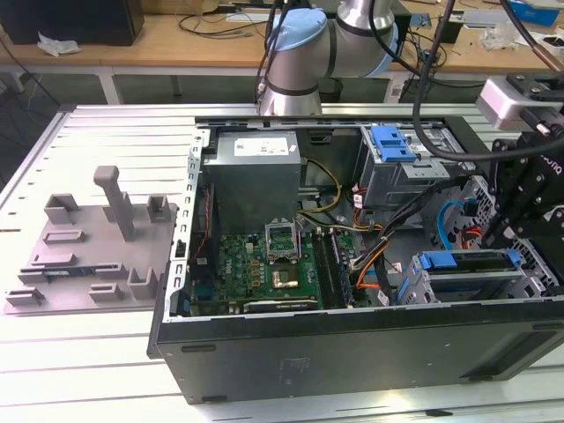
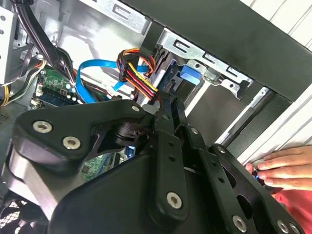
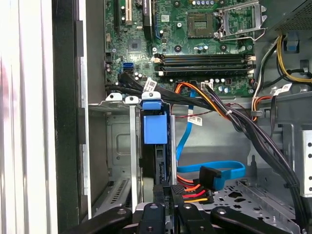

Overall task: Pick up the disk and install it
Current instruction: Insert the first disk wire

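The disk lies edge-on in the lower drive cage at the exterior view's right, inside the open computer case, its blue bracket end pointing toward the motherboard. My gripper hangs at the disk's other end. In the first wrist view the blue bracket stands in the cage slot, the disk's dark edge runs back from it, and my gripper is shut on that edge. In the second wrist view my gripper reaches toward the blue bracket.
Orange, red and blue cables lie right beside the fingers. The motherboard and grey power supply box fill the case's left half. An upper cage carries a blue tab. A person's hand is beyond the case edge. A grey fixture plate lies outside.
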{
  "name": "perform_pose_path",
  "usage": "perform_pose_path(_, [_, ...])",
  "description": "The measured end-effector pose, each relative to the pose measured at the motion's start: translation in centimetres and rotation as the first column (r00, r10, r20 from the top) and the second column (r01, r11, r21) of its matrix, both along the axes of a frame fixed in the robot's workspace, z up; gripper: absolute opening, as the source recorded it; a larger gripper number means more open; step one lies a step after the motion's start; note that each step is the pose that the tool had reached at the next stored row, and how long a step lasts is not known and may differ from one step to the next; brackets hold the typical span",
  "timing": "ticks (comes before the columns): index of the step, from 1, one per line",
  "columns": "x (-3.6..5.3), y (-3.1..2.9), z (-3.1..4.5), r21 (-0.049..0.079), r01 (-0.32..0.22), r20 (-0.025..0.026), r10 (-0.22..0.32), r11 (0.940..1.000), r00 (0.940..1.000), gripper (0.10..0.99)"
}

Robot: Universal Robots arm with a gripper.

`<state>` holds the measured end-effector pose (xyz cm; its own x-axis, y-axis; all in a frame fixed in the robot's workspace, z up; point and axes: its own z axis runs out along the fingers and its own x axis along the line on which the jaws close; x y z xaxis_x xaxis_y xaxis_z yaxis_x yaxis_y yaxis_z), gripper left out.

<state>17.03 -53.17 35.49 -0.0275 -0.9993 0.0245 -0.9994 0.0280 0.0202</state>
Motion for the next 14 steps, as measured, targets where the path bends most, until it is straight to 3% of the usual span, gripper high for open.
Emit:
perform_pose_path(7, [0.01, -0.29, 0.00, 0.000, -0.015, 0.0000, 0.015, 0.9999, 0.9999, 0.169])
perform_pose_path(14, [0.01, -0.32, -0.07, 0.000, -0.080, 0.0000, 0.080, 0.9968, 0.9968, 0.169])
